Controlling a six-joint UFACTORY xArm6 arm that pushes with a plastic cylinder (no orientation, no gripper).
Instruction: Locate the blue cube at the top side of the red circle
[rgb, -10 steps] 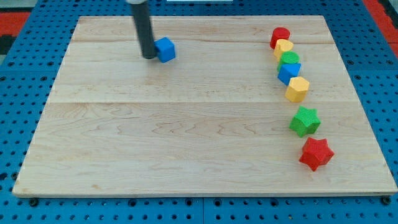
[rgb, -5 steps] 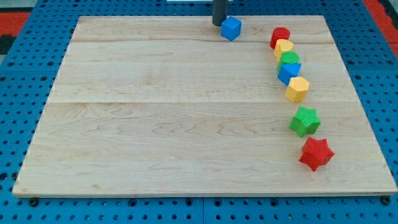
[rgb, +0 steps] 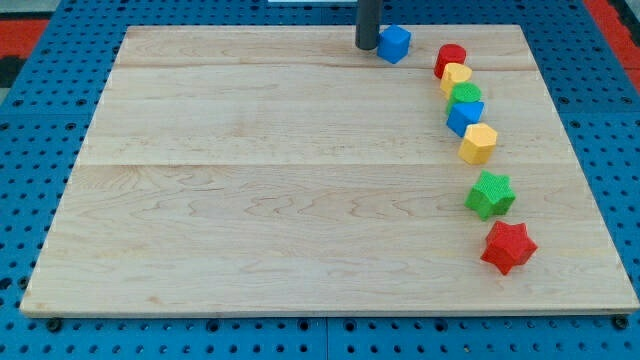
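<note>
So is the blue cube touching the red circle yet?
Apart. The camera view shows bare wood between the blue cube and the red circle; my tip sits at the cube's left.

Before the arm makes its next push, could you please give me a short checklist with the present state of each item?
1. My tip sits against the view's left side of the small blue cube: ok.
2. Blue cube lies on the wooden board, near its top edge: ok.
3. Blue cube is at the top side of the red round block: not ok; it sits to the view's left, slightly higher.
4. Gap between blue cube and red round block: ok, they are apart.
5. Yellow block just below the red one is untouched by the cube: ok.
</note>
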